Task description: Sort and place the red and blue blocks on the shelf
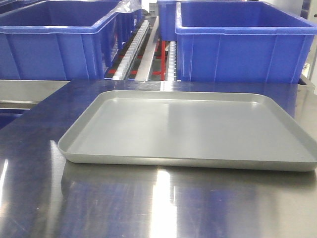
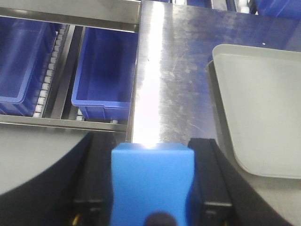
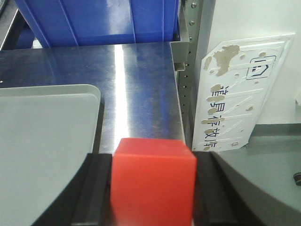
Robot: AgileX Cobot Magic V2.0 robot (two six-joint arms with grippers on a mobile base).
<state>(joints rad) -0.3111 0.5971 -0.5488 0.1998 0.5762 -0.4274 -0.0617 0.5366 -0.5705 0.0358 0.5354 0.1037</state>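
The blue block (image 2: pixel 151 172) is gripped between the two black fingers (image 2: pixel 91 183) of the left hand (image 2: pixel 151 188), which is closed firmly on it near the left edge of the steel bench (image 2: pixel 174 70). The red block (image 3: pixel 153 179) is clamped in the same manner by the right hand (image 3: pixel 153 193), near the bench's right edge. Between them a grey tray (image 1: pixel 188 129) (shallow, with rounded corners) is seen lying flat on the bench. Behind the bench the shelf (image 1: pixel 148 44) is seen, its white roller rails (image 1: pixel 130 52) running between two large dark-blue bins (image 1: pixel 54 44).
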